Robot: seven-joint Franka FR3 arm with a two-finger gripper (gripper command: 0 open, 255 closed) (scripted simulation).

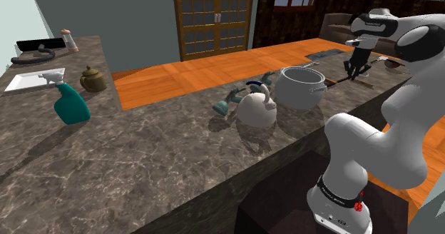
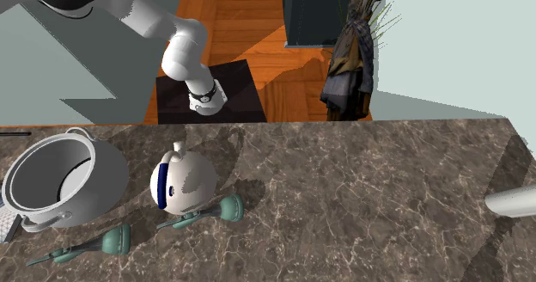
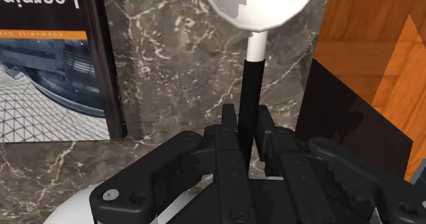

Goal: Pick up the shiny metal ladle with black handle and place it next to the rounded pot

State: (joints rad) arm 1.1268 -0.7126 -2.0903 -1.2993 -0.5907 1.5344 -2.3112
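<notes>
1. Black on black: the end effector (image 3: 247, 123) is clamped on the dark handle of the ladle (image 3: 250, 79), one finger pressed to each side of it.
2. From the wrist view, the ladle's handle runs straight out from the fingers to a short white neck and then a pale, grey-white bowl.
3. Under the ladle lies the brown marbled surface (image 1: 157, 168). I cannot tell whether the ladle rests on it or hangs just above it.
4. Beside the ladle, flat on the surface, is a book (image 3: 48, 59) with a blue-and-white cover and an orange stripe.
5. In the shoulder view the end effector (image 1: 354, 72) stands at the far end of the surface, to that view's right of the pot (image 1: 299, 88) and apart from it.
6. The pot is grey, rounded and open-topped, with no lid on it.
7. Just beside the pot, on the shoulder view's left, sits a white round kettle (image 1: 255, 110), and two teal utensils (image 2: 210, 209) lie close by the kettle.
8. Well away, toward the shoulder view's left, stand a teal spray bottle (image 1: 70, 103), a small brown teapot (image 1: 93, 79) and a white tray (image 1: 32, 80).
9. The white arm (image 1: 406, 125) rises from its dark stand (image 1: 278, 204) and bends over the surface's edge.
10. Orange wooden floor (image 1: 185, 75) shows beyond the surface.
</notes>
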